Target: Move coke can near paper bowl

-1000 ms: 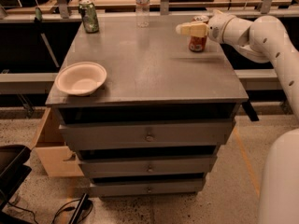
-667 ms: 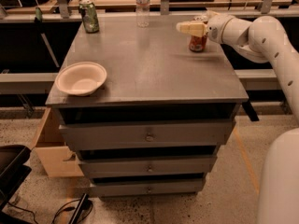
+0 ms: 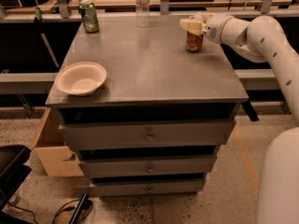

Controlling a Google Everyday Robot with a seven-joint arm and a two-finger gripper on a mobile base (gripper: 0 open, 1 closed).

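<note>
The coke can [image 3: 194,42], red with a silver top, stands upright at the back right of the grey cabinet top [image 3: 154,73]. My gripper [image 3: 190,25] is around the can's upper part, reaching in from the right on the white arm [image 3: 252,31]; it covers the can's upper rim. The paper bowl [image 3: 81,78], shallow and off-white, sits at the front left corner of the cabinet top, far from the can.
A green can [image 3: 88,16] stands at the back left and a clear plastic bottle [image 3: 142,6] at the back middle. The cabinet has drawers [image 3: 148,136] below. A cardboard box [image 3: 53,150] sits on the floor at the left.
</note>
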